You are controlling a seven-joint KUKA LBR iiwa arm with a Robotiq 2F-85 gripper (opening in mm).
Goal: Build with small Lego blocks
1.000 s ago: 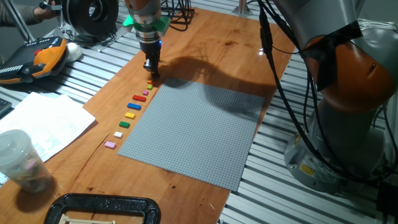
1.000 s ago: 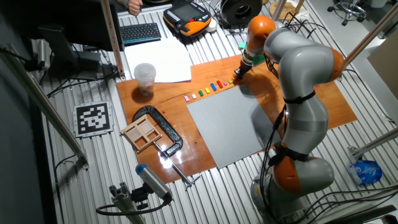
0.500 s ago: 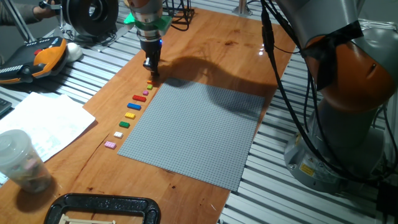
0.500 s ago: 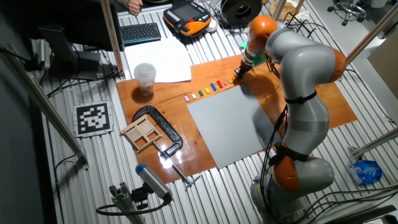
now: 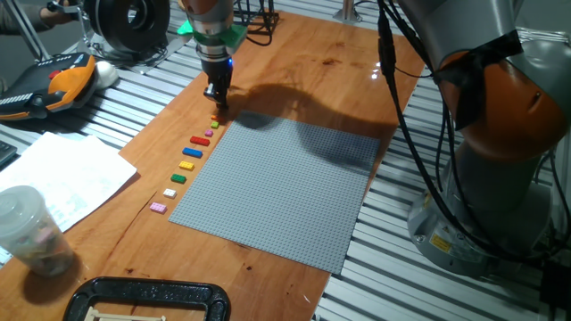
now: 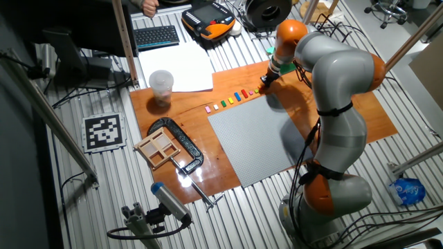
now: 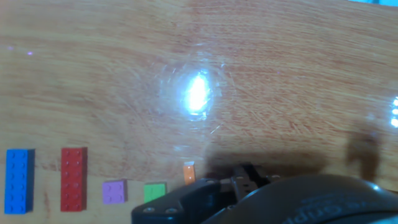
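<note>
The small Lego blocks lie in a row on the wooden board, along the left edge of the grey baseplate. The row runs from a pink block up to an orange block. In the hand view I see blue, red, purple, green and orange blocks. My gripper stands tip-down on the board at the far end of the row, just past the orange block. A small black shape shows at its tip. The narrow fingers most likely hold something small.
A plastic cup stands on the board, and sheets of paper lie left of the board. A black clamp lies at the board's near edge. An orange-and-black pendant lies at the far left. The arm's base stands at the right.
</note>
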